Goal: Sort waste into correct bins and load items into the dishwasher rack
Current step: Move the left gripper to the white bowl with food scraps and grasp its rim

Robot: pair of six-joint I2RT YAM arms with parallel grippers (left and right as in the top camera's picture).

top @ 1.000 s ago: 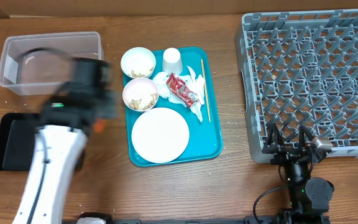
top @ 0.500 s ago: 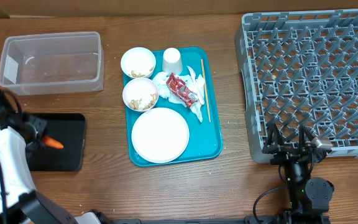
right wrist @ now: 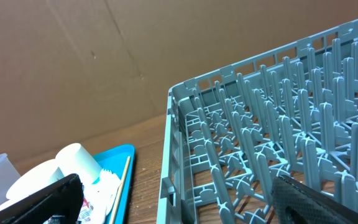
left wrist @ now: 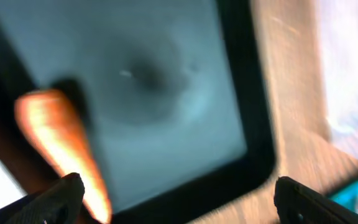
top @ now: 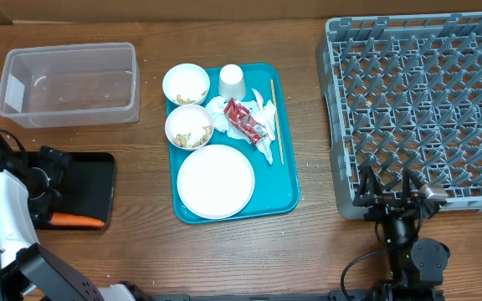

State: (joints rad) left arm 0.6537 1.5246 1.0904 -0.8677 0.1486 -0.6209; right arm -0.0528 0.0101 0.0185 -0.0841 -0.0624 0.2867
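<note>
I work over a brown wooden surface (top: 308,251). Its grain runs side to side in the overhead view, mid-tone with darker streaks, and a few pale specks are scattered on it. The light is even and soft, with faint shadows and a dull sheen on the wood. From my left wrist the wood shows only as a blur. Behind the far edge stands a plain brown cardboard panel (right wrist: 73,62), matte and marked by slanting fold lines.

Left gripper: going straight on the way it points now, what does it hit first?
Probably the bare floor of the black tray, which the left gripper faces with open jaws. The carrot lies off to the side, likely missed. Wrist view is blurred, so depth is unsure.
</note>
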